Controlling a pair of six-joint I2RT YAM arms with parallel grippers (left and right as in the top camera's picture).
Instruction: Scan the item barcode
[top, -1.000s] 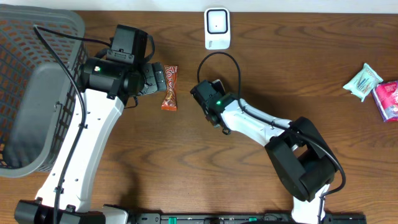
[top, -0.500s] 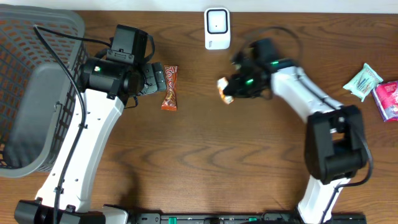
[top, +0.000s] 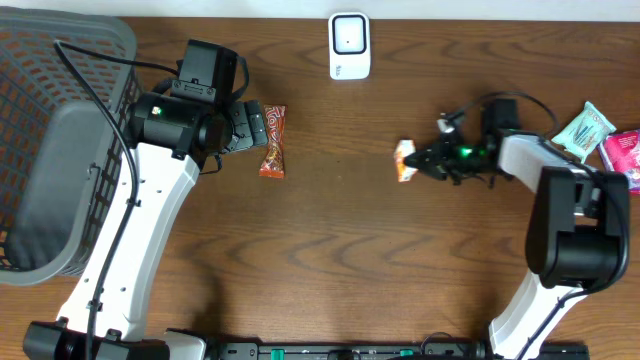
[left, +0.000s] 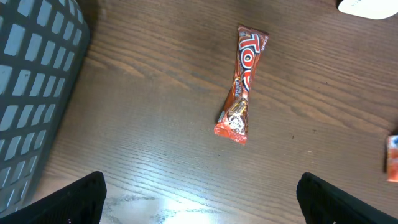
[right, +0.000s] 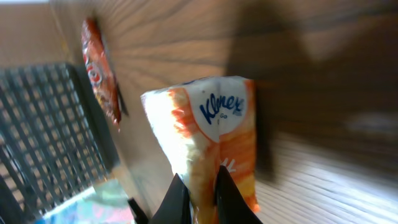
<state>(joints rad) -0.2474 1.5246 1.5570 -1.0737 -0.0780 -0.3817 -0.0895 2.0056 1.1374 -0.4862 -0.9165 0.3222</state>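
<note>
Compared with half a second back, our right arm is swung out to the right, and the Kleenex tissue pack (top: 404, 160) it carries is further from the barcode scanner (top: 349, 45). Our left arm and the candy bar (top: 272, 141) lie as they did.

From overhead, our right hand (top: 420, 160) points left, pinched narrow on the pack and holding it over the bare counter (top: 330, 260). The scanner lies up and to the left of the pack, at the counter's far edge. Our left hand (top: 252, 127) hangs wide and holds nothing, just beside the candy bar and about as near the scanner, but only the right has an item in its grip.

In the left wrist view the candy bar runs lengthwise away from us, the basket (left: 31, 93) is on the left, and the pack just shows at the right edge.

In the right wrist view the fingers (right: 177, 202) clamp the pack's lower end, its long axis running out from them and its logo face towards us. We find no barcode on that face, so we judge the pack needs turning as well as carrying back.
</note>
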